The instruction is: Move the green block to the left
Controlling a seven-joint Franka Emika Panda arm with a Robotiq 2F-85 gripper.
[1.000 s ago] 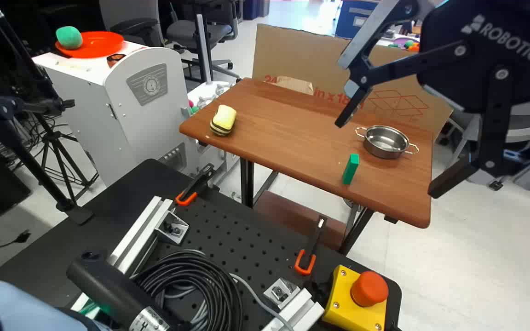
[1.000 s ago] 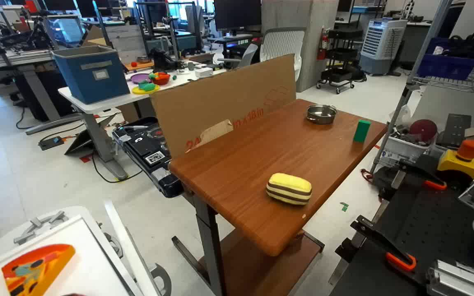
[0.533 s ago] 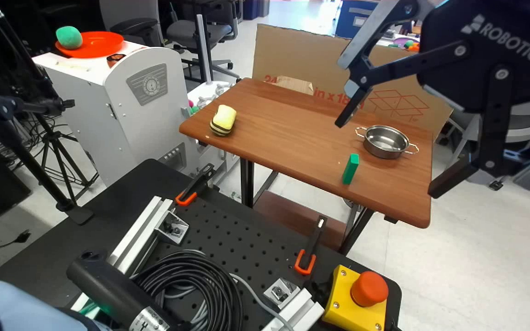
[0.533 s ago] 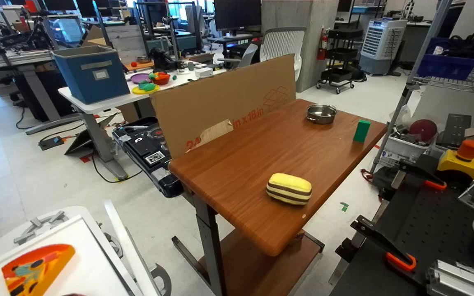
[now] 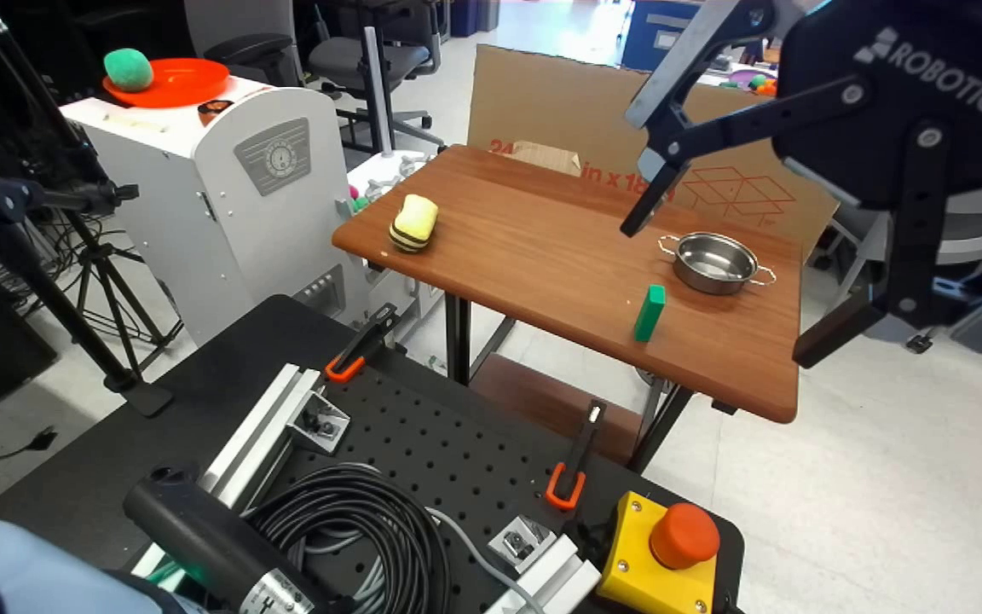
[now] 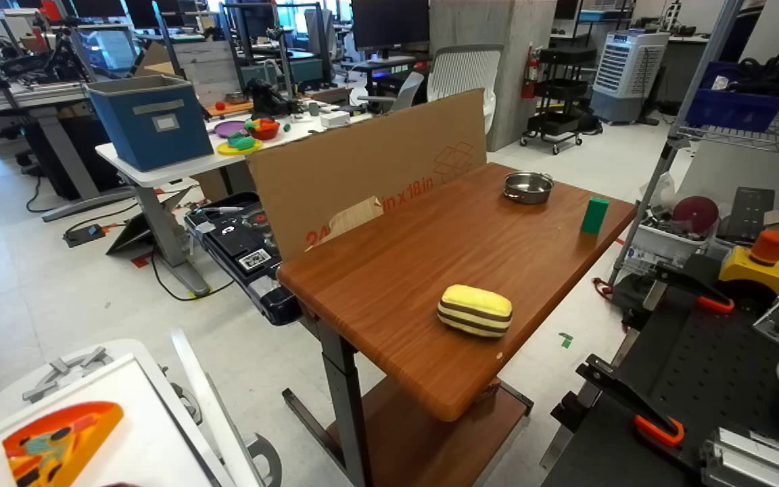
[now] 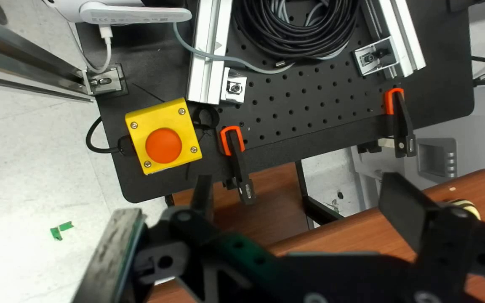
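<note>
Block Transfer: Approach Step, Grasp Not Yet Made

Step in hand: From where I stand, the work appears to be at its opening step, the approach. The fingers (image 5: 840, 331) stand wide apart, hold nothing and touch nothing. The green block (image 5: 649, 314) is on the brown worktop (image 5: 525, 226), near the long edge that faces the black bench (image 5: 457, 460). The metal pot (image 5: 715, 266) is near the block, not touching it; the striped yellow cushion (image 6: 475, 311) lies well apart, toward the opposite end.

Next move: Bring the fingers over the block, align them across its thinner dimension, lower, then close. The wrist view shows the bench and part of the worktop below; the block cannot be made out there, so a sideways shift seems necessary before descent. Keep the fingers off the pot. Once the block is gripped, carry it left, probably toward the cushion end; the views alone do not settle which way is meant.

Appearance: The block is bright green, plain and straight-sided, taller than wide. It stands upright on a small end, and its top looks lighter than its sides. Expect it to tip if nudged. Its material cannot be told from here.
</note>
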